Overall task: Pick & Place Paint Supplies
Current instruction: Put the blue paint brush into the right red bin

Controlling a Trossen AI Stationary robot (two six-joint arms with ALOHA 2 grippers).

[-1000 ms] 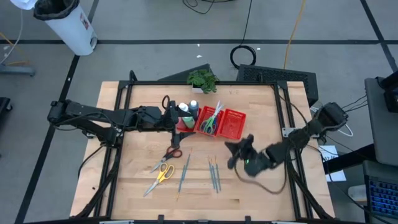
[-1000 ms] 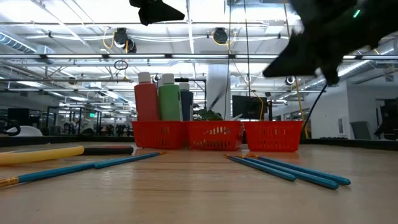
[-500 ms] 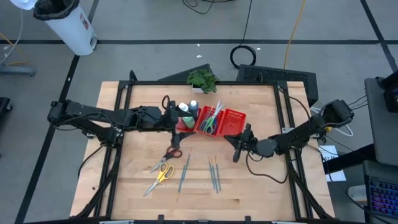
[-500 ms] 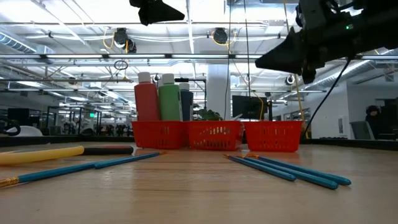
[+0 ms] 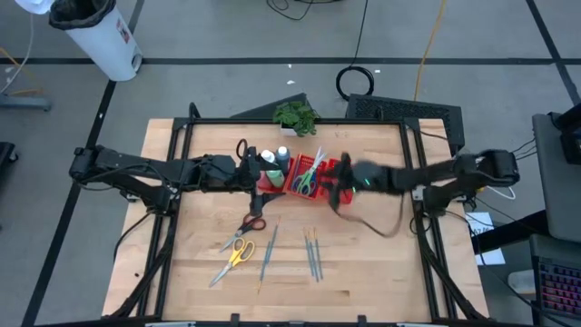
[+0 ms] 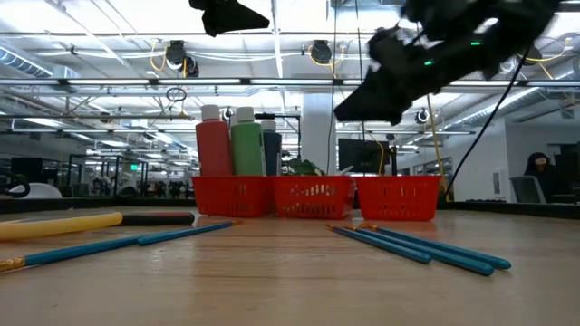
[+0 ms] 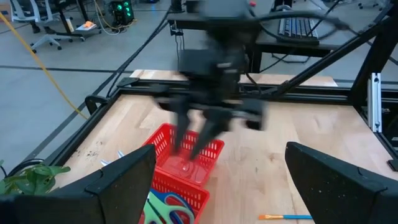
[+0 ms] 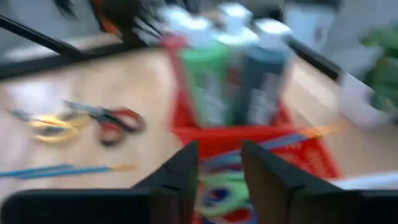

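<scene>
A red three-part tray (image 5: pixel 320 193) stands at the table's far middle. Paint bottles (image 5: pixel 275 162) stand upright in its left part and green and blue scissors (image 5: pixel 304 180) lie in its middle part. Red-handled scissors (image 5: pixel 254 218), yellow-handled scissors (image 5: pixel 238 252) and thin brushes (image 5: pixel 269 250) (image 5: pixel 313 252) lie flat on the table nearer me. My right gripper (image 7: pixel 193 140) hovers open over the tray's right part, its fingers slanting down, with nothing showing between them. My left gripper (image 5: pixel 254 173) stands wide open above the tray's left end, beside the bottles.
A small potted plant (image 5: pixel 295 115) stands at the table's far edge behind the tray. Black frame rails run along the table's sides. Bare wood lies to the right of the brushes and along the near edge.
My right gripper has swung from the table's near right up and toward the far edge and the left. It has rolled about its own line and now hangs over the tray's right part. My left arm has kept still.
</scene>
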